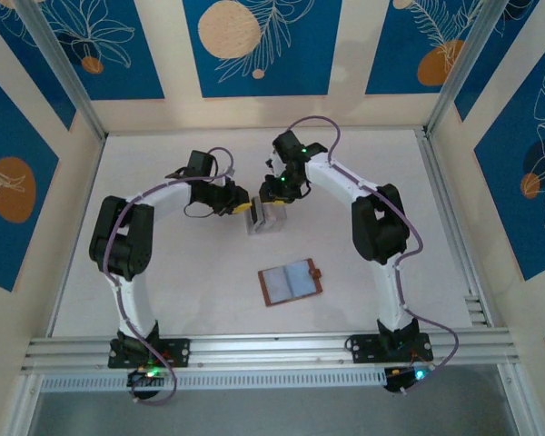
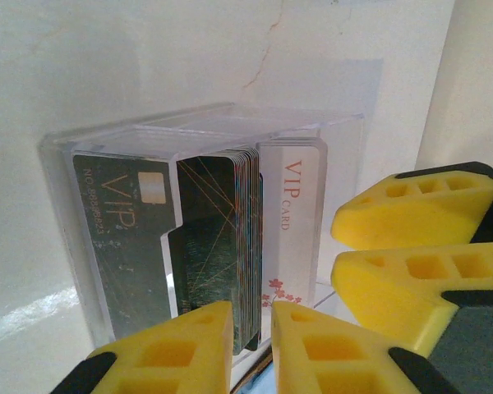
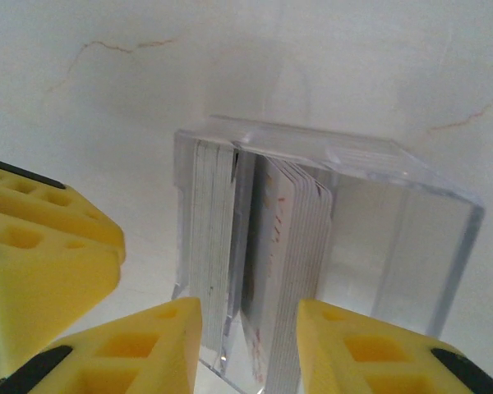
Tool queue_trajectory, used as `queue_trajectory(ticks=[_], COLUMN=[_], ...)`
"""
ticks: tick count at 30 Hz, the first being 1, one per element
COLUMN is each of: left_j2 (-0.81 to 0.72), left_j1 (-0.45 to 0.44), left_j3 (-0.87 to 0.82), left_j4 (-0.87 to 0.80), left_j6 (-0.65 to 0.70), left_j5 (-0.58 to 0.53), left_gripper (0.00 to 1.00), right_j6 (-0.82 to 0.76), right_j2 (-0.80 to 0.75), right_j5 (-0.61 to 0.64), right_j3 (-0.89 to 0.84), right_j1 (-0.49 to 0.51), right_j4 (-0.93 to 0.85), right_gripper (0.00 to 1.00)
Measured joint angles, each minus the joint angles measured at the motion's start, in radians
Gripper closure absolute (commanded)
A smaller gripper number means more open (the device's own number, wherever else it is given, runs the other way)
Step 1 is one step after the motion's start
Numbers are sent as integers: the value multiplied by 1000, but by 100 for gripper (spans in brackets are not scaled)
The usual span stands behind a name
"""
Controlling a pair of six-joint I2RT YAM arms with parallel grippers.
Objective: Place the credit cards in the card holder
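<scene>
Credit cards [image 2: 218, 238], thin dark and white, fill a clear plastic stand [image 3: 411, 246]; right hand [image 3: 248, 322] straddles them, left hand [image 2: 251, 318] narrowed beside; grips unclear

One brown card holder [image 1: 291, 282], one clear stand [image 3: 427, 254], two stacks of credit cards [image 2: 218, 246]

Top view: high, behind arm bases [image 1: 148, 350], looked down and forward over whole worktop [image 1: 163, 272]; far off. Left wrist view: very near, low, faced clear stand [image 2: 205, 238] past own left claw [image 2: 251, 316]. Right wrist view: equally near, faced same stand from other side, past own right claw [image 3: 251, 316]. All three shared stand; each wrist view caught other claw at frame edge.
</scene>
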Motion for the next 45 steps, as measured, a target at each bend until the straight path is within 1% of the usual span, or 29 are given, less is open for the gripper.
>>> queue_trajectory(ticks=[5, 11, 28, 32, 45], left_j2=[0, 0, 1, 2, 32], left_j1=[0, 0, 0, 0, 0], left_j3=[0, 0, 0, 0, 0], left_j4=[3, 3, 4, 5, 27], left_j6=[0, 0, -5, -16, -19], left_j5=[0, 0, 3, 4, 12], left_gripper=[81, 81, 81, 81, 81], right_j6=[0, 0, -18, -19, -30], right_j2=[29, 27, 14, 14, 56], right_j5=[-10, -1, 96, 93, 15], right_j3=[19, 24, 16, 17, 69], right_j1=[0, 2, 16, 19, 26], right_j4=[-5, -5, -39, -46, -54], right_gripper=[64, 64, 64, 63, 64])
